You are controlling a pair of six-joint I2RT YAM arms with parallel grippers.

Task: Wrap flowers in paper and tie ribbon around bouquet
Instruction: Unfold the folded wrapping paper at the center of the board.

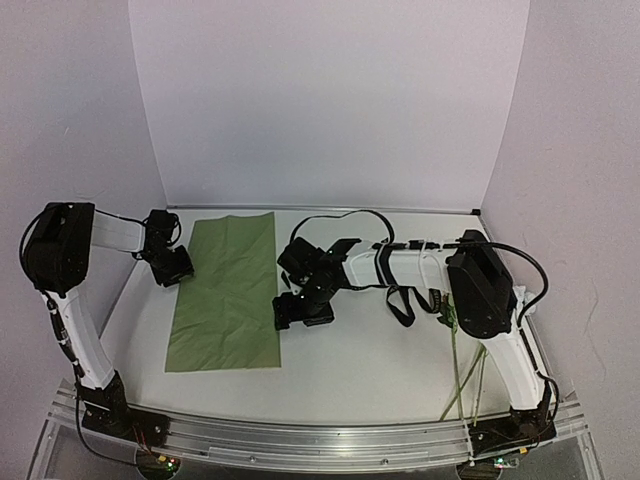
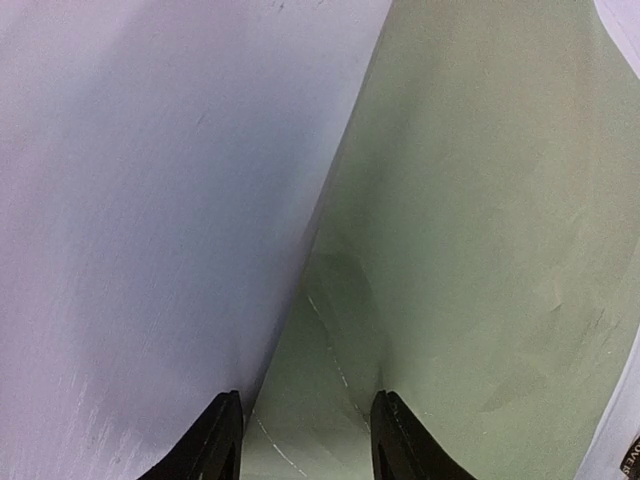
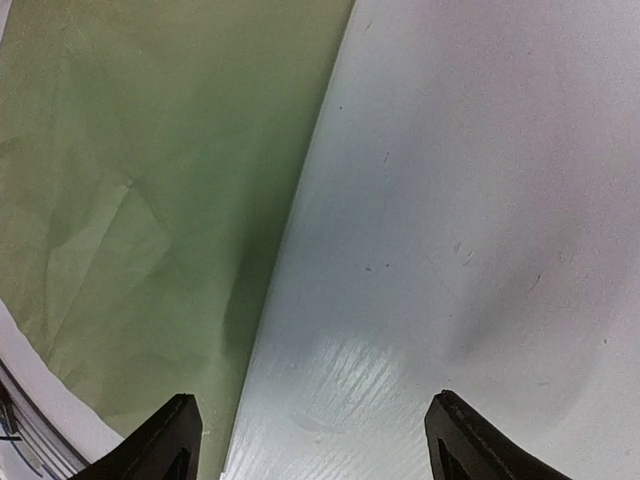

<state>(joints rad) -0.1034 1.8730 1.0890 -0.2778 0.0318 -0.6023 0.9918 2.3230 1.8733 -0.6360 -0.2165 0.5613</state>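
The olive-green paper [image 1: 225, 290] lies flat on the left half of the table. My left gripper [image 1: 172, 265] is low at its left edge. The fingers are still apart and straddle that edge [image 2: 308, 400], and the paper [image 2: 470, 220] ridges up slightly between them. My right gripper [image 1: 300, 310] is at the paper's right edge and is wide open [image 3: 312, 398]. One of its fingers is over the paper [image 3: 120, 200], the other over bare table. The flowers [image 1: 462, 365] show only as thin green stems beside the right arm; the blooms are hidden. The black ribbon [image 1: 400, 300] loops under the right forearm.
White walls close in the table at the back and on both sides. The right arm [image 1: 480, 285] reaches across the table's right half, over the stems and ribbon. Black cables run along it.
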